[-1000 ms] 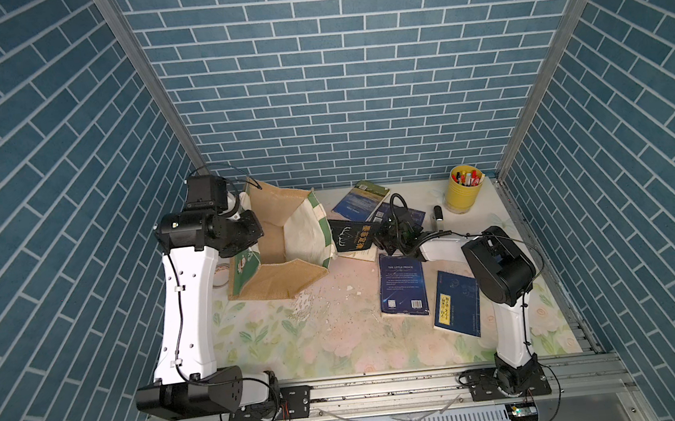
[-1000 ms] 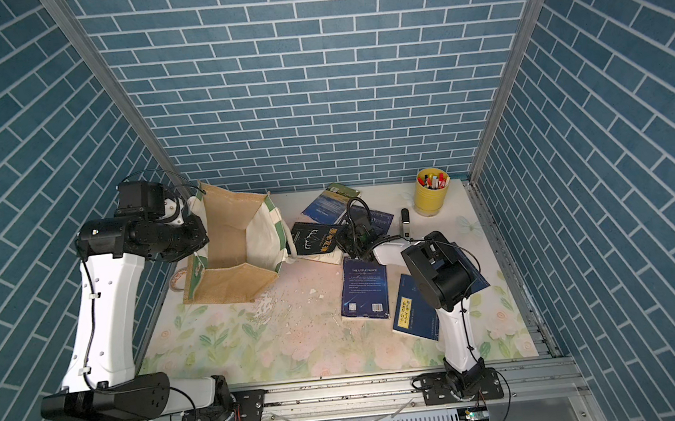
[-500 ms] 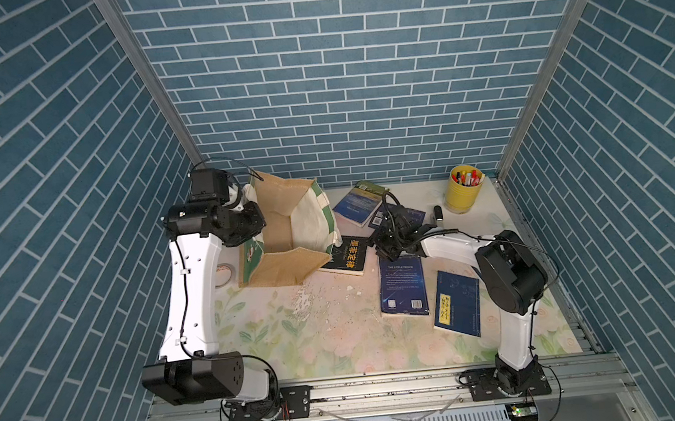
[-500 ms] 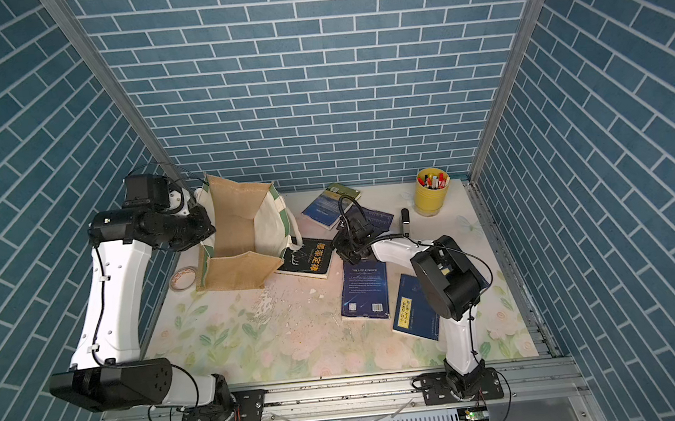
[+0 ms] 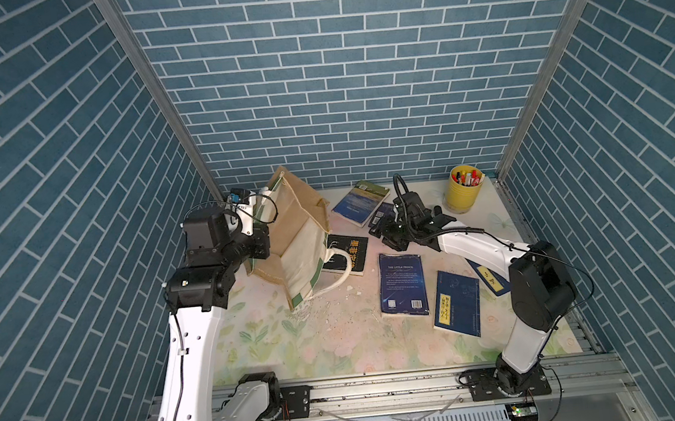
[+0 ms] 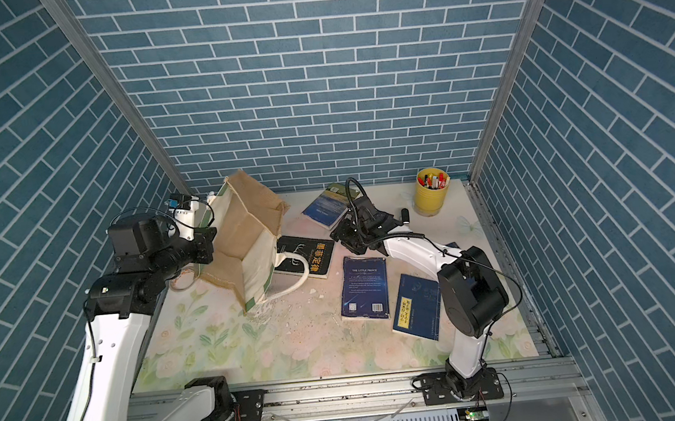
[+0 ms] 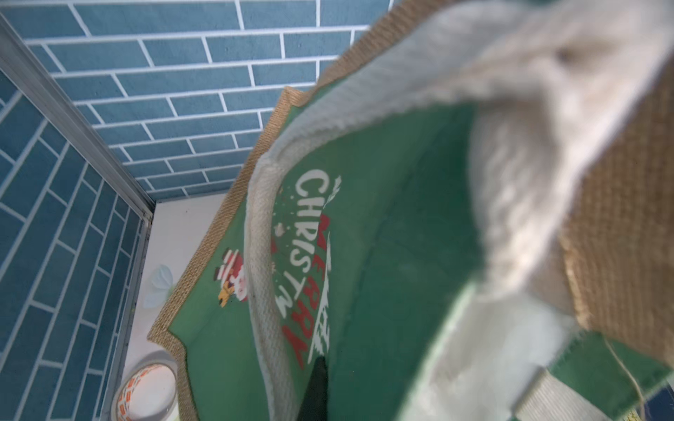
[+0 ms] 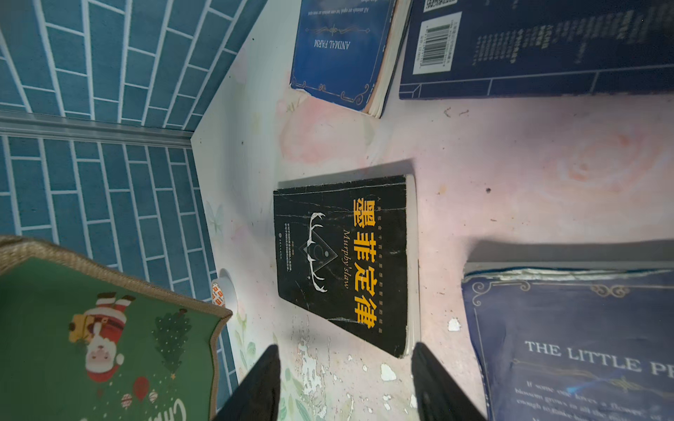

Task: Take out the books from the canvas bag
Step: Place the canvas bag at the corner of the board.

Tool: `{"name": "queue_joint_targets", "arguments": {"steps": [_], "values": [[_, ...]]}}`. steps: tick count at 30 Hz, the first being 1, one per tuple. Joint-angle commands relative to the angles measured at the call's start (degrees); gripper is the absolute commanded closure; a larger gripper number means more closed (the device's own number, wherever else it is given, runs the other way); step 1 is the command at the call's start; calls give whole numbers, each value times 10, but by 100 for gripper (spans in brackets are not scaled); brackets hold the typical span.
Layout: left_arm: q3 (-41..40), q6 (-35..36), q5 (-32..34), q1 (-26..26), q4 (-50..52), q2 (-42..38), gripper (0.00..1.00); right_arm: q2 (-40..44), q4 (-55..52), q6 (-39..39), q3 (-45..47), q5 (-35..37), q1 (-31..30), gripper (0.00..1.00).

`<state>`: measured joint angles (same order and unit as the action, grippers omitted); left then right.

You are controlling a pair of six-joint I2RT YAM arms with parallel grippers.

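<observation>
The canvas bag (image 5: 296,240) (image 6: 247,244) hangs tilted at the back left, and its inside shows in part. My left gripper (image 5: 263,226) is shut on the bag's green panel (image 7: 364,255); one black fingertip (image 7: 317,386) presses the fabric. Several books lie on the table: a black one with yellow characters (image 5: 350,252) (image 8: 343,262) partly under the bag's white rope handle (image 5: 339,271), a dark blue one (image 5: 402,285), and one with a yellow strip (image 5: 456,303). My right gripper (image 5: 388,238) (image 8: 346,382) hovers open just right of the black book, holding nothing.
A yellow pen cup (image 5: 461,190) stands at the back right. A blue book with an olive spine (image 5: 362,201) lies by the back wall, and another dark book (image 8: 529,47) lies under my right wrist. A tape roll (image 7: 146,390) lies left of the bag. Paint flakes dot the floral mat (image 5: 331,345).
My right gripper let go of the black book, which now lies flat, and drew back to the right. The left arm swung the bag rightward, so its handle drapes over the book.
</observation>
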<state>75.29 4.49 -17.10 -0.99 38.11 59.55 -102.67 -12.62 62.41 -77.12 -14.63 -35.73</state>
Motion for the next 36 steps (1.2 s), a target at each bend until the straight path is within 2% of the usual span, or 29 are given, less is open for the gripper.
{"name": "queue_joint_targets", "arguments": {"steps": [1,5,8,14,18,20,26,28,30,31,33,34,36], "values": [[10,1,-18,-1,-78,12,100,-23,-1,-22,-38,-17,2,42],[62,-61,-1,6,-39,75,100,-58,-2,-26,-85,-35,9,42],[120,-147,5,27,0,145,100,-79,-4,-25,-118,-47,17,42],[200,-303,-31,79,-8,262,100,-98,-20,-25,-152,-65,29,42],[151,-459,-105,130,-136,314,100,-110,-31,-28,-163,-70,36,42],[118,-503,-119,149,-205,332,100,-124,-33,-29,-171,-72,40,42],[70,-523,-115,208,-268,363,98,-182,-76,-33,-223,-55,54,42],[52,-534,-107,230,-279,362,87,-204,-82,-36,-244,-53,57,42],[43,-536,-96,247,-274,360,65,-226,-95,-52,-277,-50,60,42],[42,-533,-89,252,-266,359,58,-250,-104,-62,-292,-49,61,42],[58,-511,-70,257,-225,358,33,-275,-124,-84,-325,-44,66,42],[70,-497,-62,257,-201,358,24,-284,-130,-91,-336,-42,67,42],[108,-467,-41,250,-135,356,1,-300,-127,-106,-349,-41,75,42]]}}
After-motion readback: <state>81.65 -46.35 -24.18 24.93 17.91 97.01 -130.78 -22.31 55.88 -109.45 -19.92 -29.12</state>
